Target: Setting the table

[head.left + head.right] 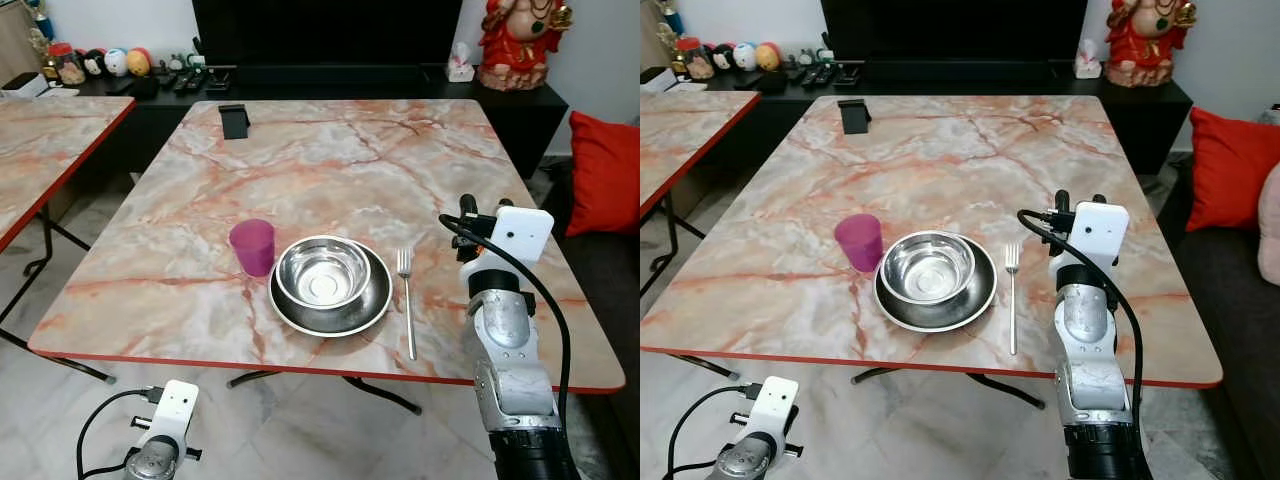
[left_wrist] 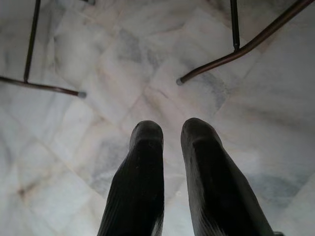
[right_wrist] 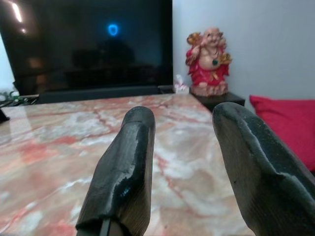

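On the marble table [image 1: 300, 160] a steel bowl [image 1: 323, 272] sits inside a steel plate [image 1: 345, 312] near the front edge. A purple cup [image 1: 253, 246] stands just left of the plate, and a fork [image 1: 407, 300] lies to its right, tines pointing away from me. My right gripper [image 3: 184, 117] is raised above the table's front right part, to the right of the fork, open with nothing between its fingers [image 3: 133, 147]. My left gripper [image 2: 172, 129] hangs below the table's edge over the floor, a narrow gap between its fingers, empty.
A small black object [image 1: 234, 120] stands at the table's far left. A second marble table [image 1: 40, 140] is to the left. Behind is a dark cabinet with a red figurine [image 1: 518, 40]. A red cushion [image 1: 605, 170] lies on the right. Table legs [image 2: 236, 49] cross the tiled floor.
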Robot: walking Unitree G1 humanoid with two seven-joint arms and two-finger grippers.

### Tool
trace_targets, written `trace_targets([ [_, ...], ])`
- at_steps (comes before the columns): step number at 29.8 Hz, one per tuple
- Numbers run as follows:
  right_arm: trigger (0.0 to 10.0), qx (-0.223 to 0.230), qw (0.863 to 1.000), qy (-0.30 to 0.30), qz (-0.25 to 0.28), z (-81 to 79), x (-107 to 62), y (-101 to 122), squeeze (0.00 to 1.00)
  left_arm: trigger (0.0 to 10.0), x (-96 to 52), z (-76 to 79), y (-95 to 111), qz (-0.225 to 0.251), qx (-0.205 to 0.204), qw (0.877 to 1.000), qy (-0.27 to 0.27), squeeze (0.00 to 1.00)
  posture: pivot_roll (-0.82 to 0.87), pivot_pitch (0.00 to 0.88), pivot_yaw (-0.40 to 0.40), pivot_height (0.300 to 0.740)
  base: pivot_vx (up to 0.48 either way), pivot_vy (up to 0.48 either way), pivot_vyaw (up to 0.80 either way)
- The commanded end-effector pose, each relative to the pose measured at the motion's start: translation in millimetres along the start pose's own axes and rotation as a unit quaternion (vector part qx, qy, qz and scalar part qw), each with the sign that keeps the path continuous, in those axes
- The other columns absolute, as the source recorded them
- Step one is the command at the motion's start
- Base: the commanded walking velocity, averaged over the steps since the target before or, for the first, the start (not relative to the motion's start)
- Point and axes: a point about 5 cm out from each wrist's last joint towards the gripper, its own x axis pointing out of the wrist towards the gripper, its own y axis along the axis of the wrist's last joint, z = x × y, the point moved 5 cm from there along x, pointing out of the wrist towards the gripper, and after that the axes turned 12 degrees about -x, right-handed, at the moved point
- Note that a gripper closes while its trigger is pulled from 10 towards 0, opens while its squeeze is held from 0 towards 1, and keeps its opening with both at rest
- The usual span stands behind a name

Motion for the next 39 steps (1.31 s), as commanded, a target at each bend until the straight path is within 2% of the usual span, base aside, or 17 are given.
trace_targets([
  [1, 10.0, 0.002, 1.000, -0.002, 0.012, 1.0, 2.2, 5.5, 0.00, 10.0, -3.7, -8.3, -13.9, -0.022, -0.032, 0.999, 0.020, 0.00, -0.03, 0.000, -0.005, 0.740, 0.000, 0.000, 0.00],
  [3, 10.0, 0.000, 1.000, -0.002, 0.014, 1.6, 2.7, 5.8, 0.00, 10.0, -5.1, -12.6, -18.8, -0.029, -0.066, 0.997, 0.035, 0.00, -0.03, 0.000, -0.013, 0.740, 0.000, 0.000, 0.00],
  [4, 10.0, 0.004, 1.000, -0.002, 0.017, 2.1, 3.1, 6.3, 0.00, 10.0, -6.7, -15.5, -24.9, -0.040, -0.106, 0.992, 0.048, 0.00, -0.03, 0.000, -0.021, 0.740, 0.000, 0.000, 0.00],
  [8, 10.0, 0.002, 1.000, -0.004, 0.014, 3.5, 2.9, 4.7, 0.00, 10.0, -8.9, -18.1, -31.3, -0.049, -0.137, 0.988, 0.056, 0.00, -0.03, 0.000, -0.023, 0.740, 0.000, 0.000, 0.00],
  [15, 10.0, 0.009, 1.000, -0.022, 0.002, 10.8, 1.8, -2.5, 0.00, 10.0, -13.6, -12.3, -46.2, -0.076, -0.137, 0.987, 0.038, 0.00, -0.03, 0.000, -0.021, 0.740, 0.000, 0.000, 0.00],
  [21, 10.0, 0.011, 1.000, -0.008, 0.013, 4.5, 0.0, 3.2, 0.00, 10.0, -10.6, -9.0, -39.6, -0.070, -0.134, 0.988, 0.029, 0.00, -0.04, 0.000, -0.012, 0.740, 0.000, 0.139, 0.00],
  [39, 10.0, 0.009, 0.999, -0.026, 0.018, 7.0, -4.2, 5.2, 0.00, 10.0, -7.4, -3.4, -30.5, -0.058, -0.108, 0.992, 0.017, 0.00, -0.03, 0.000, -0.008, 0.740, 0.000, 0.300, 0.00],
])
